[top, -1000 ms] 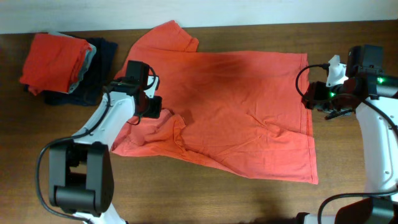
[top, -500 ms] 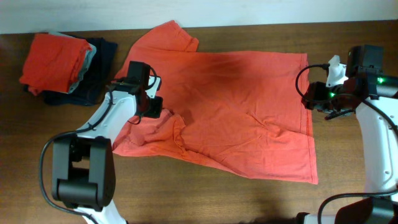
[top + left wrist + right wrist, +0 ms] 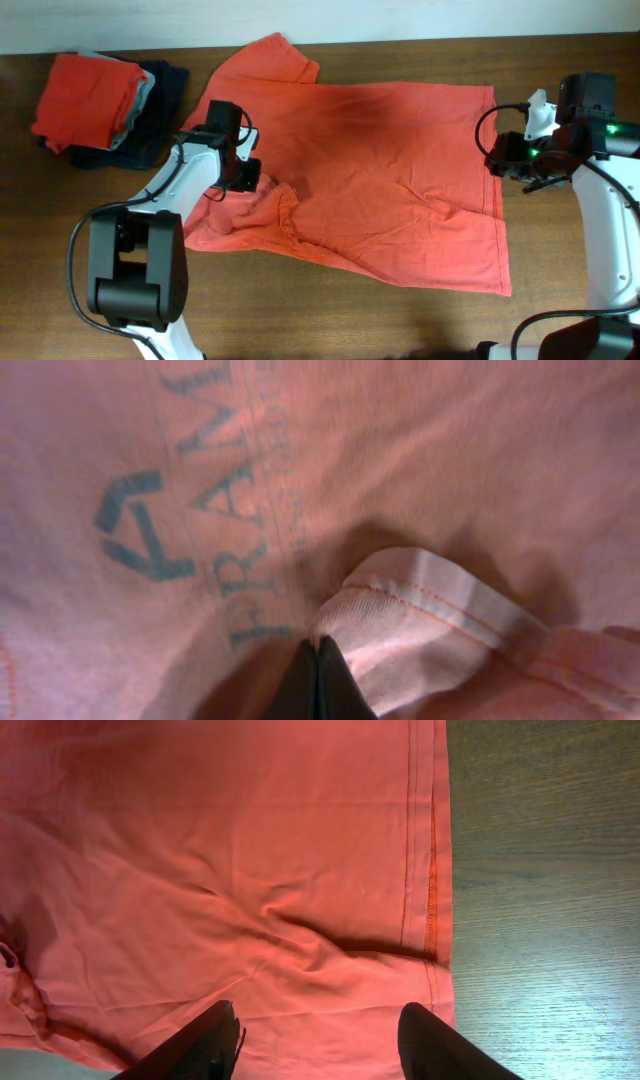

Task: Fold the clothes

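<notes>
The orange-red T-shirt (image 3: 400,180) lay spread across the middle of the wooden table (image 3: 560,290), one sleeve toward the far edge and its hem toward the right arm, just as it had lain a second before. The left gripper (image 3: 318,682) was down on the shirt's neck area. It had been partly open a second earlier and was now closed, fingertips pressed together at the edge of the ribbed collar (image 3: 430,600), beside faint blue lettering (image 3: 235,530) showing through the cloth. Whether any fabric was pinched between them could not be told. From overhead the left arm had shifted only slightly. The right gripper (image 3: 322,1045) had not moved. It hung over the shirt near the stitched hem (image 3: 432,870), its fingers well apart and holding nothing. At the far left corner a folded orange-red shirt (image 3: 85,90) sat unchanged on top of a grey garment (image 3: 143,100) and a navy garment (image 3: 160,110).
</notes>
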